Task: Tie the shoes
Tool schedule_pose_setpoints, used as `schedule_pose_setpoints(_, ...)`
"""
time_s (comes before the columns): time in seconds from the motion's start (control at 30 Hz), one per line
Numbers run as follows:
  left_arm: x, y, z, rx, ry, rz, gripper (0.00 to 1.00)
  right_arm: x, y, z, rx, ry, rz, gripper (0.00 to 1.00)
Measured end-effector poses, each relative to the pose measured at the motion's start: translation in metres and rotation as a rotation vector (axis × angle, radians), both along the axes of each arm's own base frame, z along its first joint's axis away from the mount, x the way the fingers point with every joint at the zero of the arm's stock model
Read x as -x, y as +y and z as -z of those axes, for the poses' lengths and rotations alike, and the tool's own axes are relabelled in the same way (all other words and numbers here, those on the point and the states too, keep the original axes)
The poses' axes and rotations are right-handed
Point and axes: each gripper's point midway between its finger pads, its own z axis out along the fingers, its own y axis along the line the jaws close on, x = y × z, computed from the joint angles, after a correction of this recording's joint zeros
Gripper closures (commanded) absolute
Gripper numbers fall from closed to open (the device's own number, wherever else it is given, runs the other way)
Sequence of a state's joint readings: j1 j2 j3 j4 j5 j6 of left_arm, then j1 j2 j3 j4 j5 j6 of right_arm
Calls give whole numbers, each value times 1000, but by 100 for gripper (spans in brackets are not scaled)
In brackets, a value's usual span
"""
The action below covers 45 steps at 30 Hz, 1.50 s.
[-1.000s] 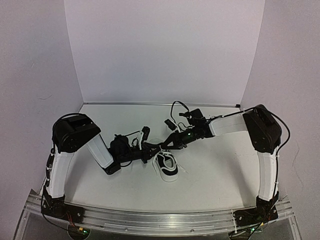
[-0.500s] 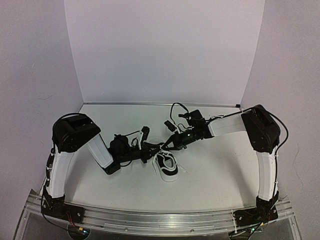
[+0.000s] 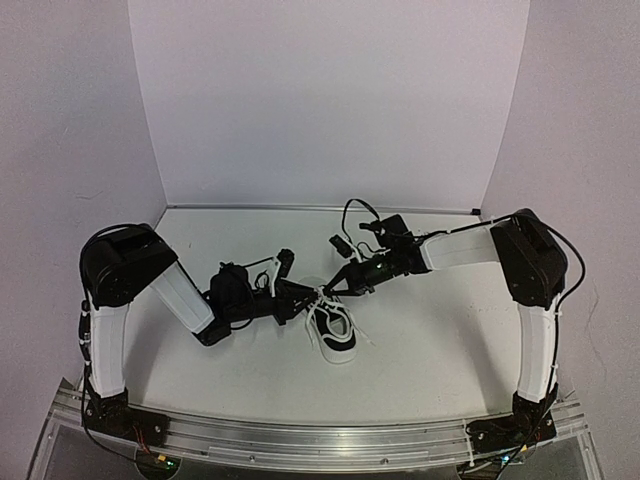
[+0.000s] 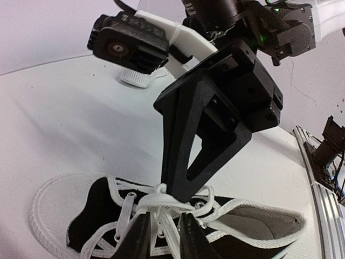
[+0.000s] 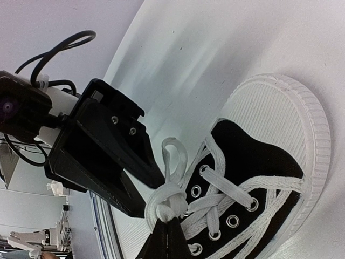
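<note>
1. shoe: one black sneaker w/ white sole. It sits upright on the worktop near ctr, a bit toward the near edge. Heel opening faces the near-edge rail, toe cap faces the back.
2. laces: white, gathered into a knot above the eyelets w/ one loop standing up from it. A loose end trails on the worktop beside the shoe.
3. right gripper: tips pressed together on the laces at the knot, coming down on it at a slant.
4. left gripper: fingers a narrow gap apart, lace strands running btwn them just under the knot. Can't tell if the pads touch the lace. Both grippers' tips nearly meet over the shoe.
5. left arm: elbow raised near the left edge, forearm slopes down & inward, wrist stretched toward ctr.
6. right arm: upper link stands up from the near right corner, elbow high. The white forearm reaches in over the worktop and the wrist tips down to the shoe.
7. Around: a small white ribbed round thing lies on the worktop beyond the grippers, apart from the shoe. Black cables loop over the right wrist. White walls stand at back & sides.
</note>
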State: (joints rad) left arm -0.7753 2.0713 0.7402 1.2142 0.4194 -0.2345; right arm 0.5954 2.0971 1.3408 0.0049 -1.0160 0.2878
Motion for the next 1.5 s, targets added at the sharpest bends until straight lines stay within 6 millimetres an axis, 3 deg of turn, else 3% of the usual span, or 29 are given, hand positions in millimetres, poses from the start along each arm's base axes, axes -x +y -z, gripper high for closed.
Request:
schedule_pose_setpoints(0.5,-11,45,-13,-83,33,-81,51,-1,-4,-2,1,-20,2,100)
schedule_pose_setpoints(0.7,-16,56,2,-151,67,-88,42,0,-5,-5,-2,-29,1,100)
schedule_pose_setpoints(1.13,-21,27,9,-155,80,47,35,0,-5,-5,-2,-32,-1,100)
schedule_pose_setpoints(1.33,-22,19,16,-168,81,93,37,0,-5,-5,-2,-31,-1,100)
schedule_pose_setpoints(1.5,-23,12,11,-160,60,130,45,0,-5,-5,-2,-31,-1,100)
